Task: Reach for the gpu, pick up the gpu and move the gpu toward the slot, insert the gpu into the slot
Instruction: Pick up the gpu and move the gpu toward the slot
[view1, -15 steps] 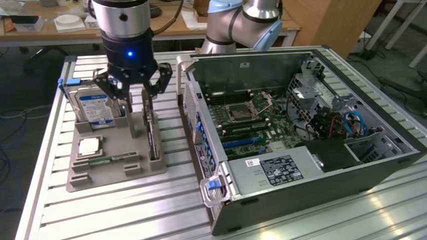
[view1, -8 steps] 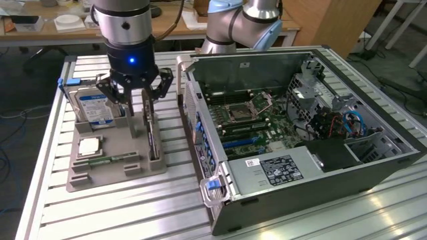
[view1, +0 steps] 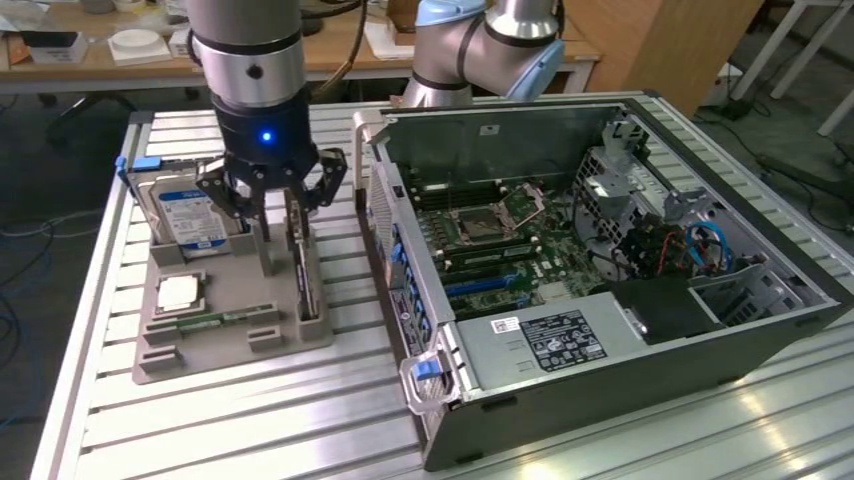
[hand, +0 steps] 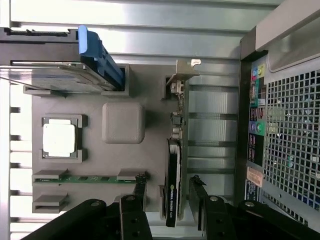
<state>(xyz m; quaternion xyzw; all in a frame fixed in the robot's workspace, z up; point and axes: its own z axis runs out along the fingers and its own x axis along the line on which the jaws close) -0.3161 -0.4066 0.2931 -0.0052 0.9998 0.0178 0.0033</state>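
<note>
Gpu (hand: 172, 185) clearance
Gaps free on its 2 faces; hard drive (view1: 187, 215) flanks 1 side, PC case wall (view1: 398, 270) the other.

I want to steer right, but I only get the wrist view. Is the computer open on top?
Observer: Yes. The case has its top side off, and the board inside shows.
Operator: Are there slots on the board?
Observer: Yes, blue slots lie on it, nearer the camera than the square socket.
Operator: What else is inside?
Observer: Blue cables curl in the case at the exterior view's right.
</note>
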